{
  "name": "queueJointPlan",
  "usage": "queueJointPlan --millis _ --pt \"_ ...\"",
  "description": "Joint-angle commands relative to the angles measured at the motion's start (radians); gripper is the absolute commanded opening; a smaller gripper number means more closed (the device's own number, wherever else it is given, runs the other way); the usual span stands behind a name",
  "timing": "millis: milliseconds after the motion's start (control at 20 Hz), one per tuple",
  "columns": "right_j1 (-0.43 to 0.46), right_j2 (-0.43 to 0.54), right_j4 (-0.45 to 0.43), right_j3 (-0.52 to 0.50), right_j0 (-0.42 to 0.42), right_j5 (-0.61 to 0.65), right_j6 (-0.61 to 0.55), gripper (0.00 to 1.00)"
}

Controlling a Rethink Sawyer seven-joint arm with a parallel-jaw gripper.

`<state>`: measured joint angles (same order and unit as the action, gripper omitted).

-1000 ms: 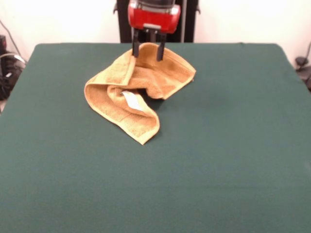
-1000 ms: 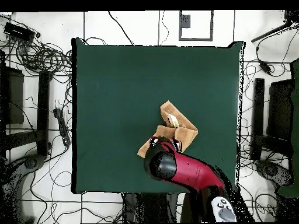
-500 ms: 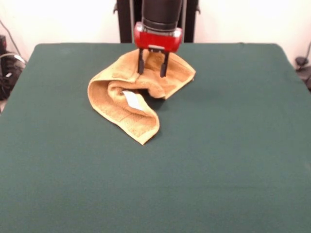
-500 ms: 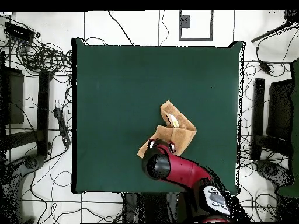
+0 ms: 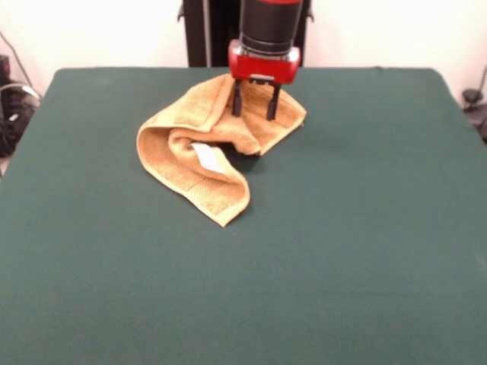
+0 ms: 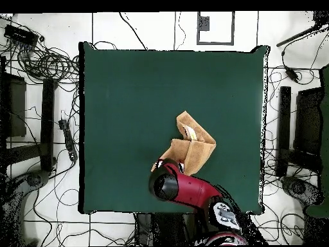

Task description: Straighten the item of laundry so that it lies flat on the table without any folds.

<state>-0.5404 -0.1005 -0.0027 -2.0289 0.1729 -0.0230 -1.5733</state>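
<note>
Green desk (image 5: 358,251) is carrying the crumpled towel (image 5: 217,144) near its robot-side edge. Since a second ago the tool (image 5: 255,109) is sliding sideways across the towel's far fold, fingers spread and released, gripping nothing, while the towel is staying folded.

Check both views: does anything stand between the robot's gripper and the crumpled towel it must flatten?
Nothing visible does. The open gripper hangs directly over the far folded part of the orange-tan towel, and only the towel lies on the green table around it.

Tangled black cables (image 6: 48,61) around the table
</note>
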Motion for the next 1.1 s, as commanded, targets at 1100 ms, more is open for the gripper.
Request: queueJointPlan --millis 1100 --pt "0.088 0.043 -0.105 -0.006 0.114 -0.076 -0.145 1.0"
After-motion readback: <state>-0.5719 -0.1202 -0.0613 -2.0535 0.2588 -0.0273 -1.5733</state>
